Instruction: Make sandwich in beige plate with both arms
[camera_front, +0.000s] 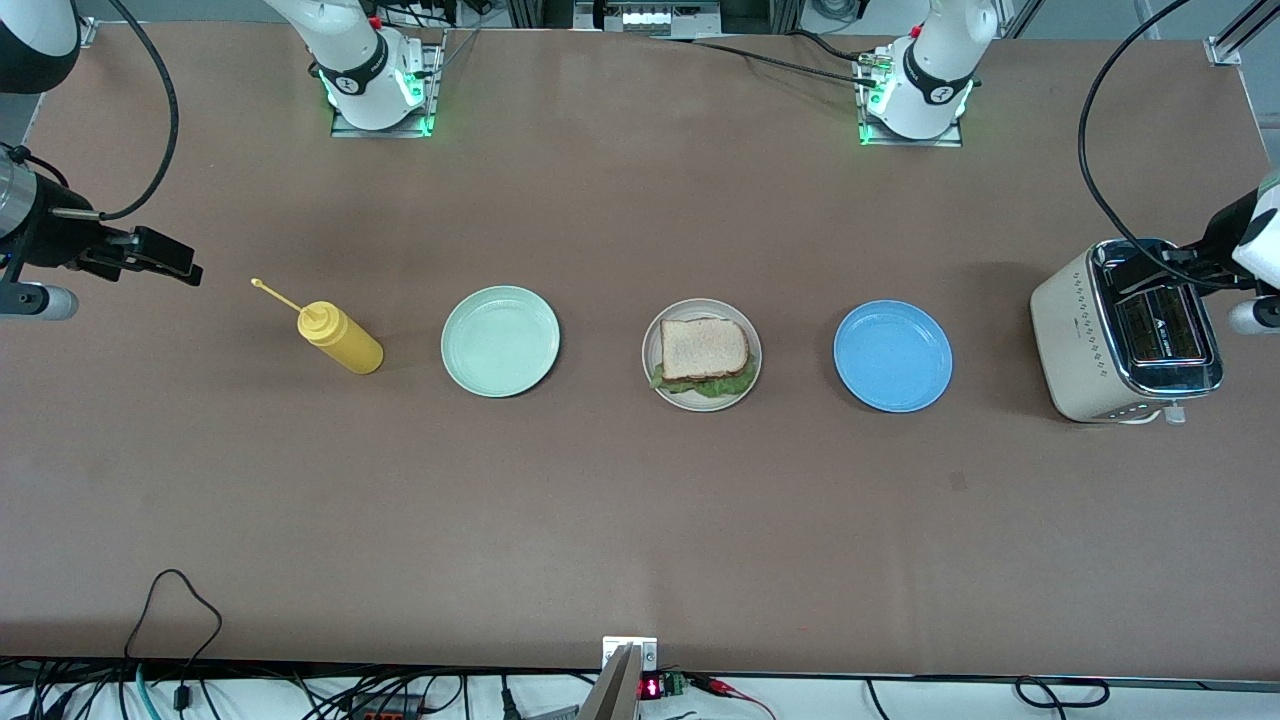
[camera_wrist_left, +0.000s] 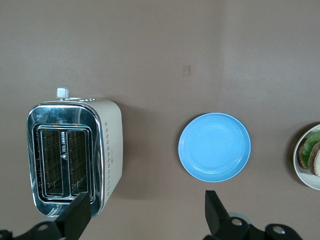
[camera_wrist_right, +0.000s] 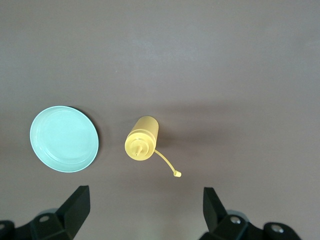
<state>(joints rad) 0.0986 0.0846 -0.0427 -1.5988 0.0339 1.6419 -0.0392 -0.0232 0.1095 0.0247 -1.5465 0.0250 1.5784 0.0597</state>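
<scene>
sitting finished in the middle of the long brown table (camera_front: 640, 520), the sandwich (camera_front: 703, 353) of two light brown toasted bread slices with a ruffled green lettuce leaf between them rests on the round pale beige plate (camera_front: 748, 378) with a raised rim. the leaf pokes out from under the top slice on the edge nearer the front camera. the beige plate lies between a round mint green plate (camera_front: 500, 341), toward the right arm's end of the table, and a round blue plate (camera_front: 893, 356), toward the left arm's end.

both arms wait at the ends of the table. the left gripper (camera_wrist_left: 147, 212) hangs over the table beside the cream and chrome two-slot toaster (camera_front: 1125, 335), its black fingers spread wide and holding nothing. the right gripper (camera_wrist_right: 145, 207) hangs over the table near the yellow plastic squeeze bottle (camera_front: 338, 337) with its thin capped nozzle, its fingers likewise spread and empty.

the stack looks complete, so the task appears done or nearly so. the sandwich would handle as light, soft and loosely layered: toast is stiff but crumbly, the lettuce limp and apt to slide out. any further hold seems best taken lightly across the crust edges of both slices together, or on the plate's rim.
</scene>
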